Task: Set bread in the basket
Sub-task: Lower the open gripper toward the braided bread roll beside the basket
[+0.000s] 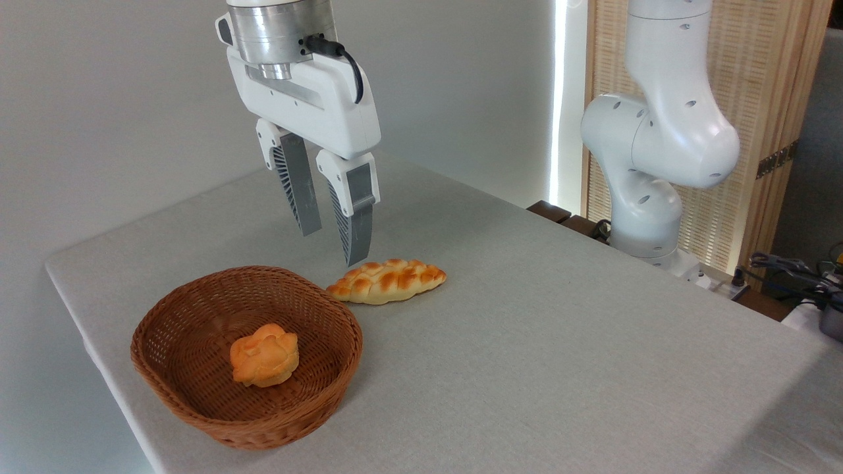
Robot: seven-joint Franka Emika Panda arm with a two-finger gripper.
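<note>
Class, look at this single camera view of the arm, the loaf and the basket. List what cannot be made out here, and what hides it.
- Basket: its near inner wall, hidden by its own rim.
- Small bun: its underside and far side.
- Bread: its back, turned away; whether the right finger touches it is unclear from this angle.
- Gripper: the wrist above is cut off by the top edge.
- Table: right corner cut off by the frame.

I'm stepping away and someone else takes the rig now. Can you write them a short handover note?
Gripper: open, empty, hanging above the table just behind the basket, near the loaf's left end.
Braided bread: lying on the table, just right of the basket's far rim, not yet grasped.
Basket: at the table's front left, holding only a small round orange bun.
Done: nothing for the loaf yet.
Left: grasp the loaf, lift, place it in the basket.
</note>
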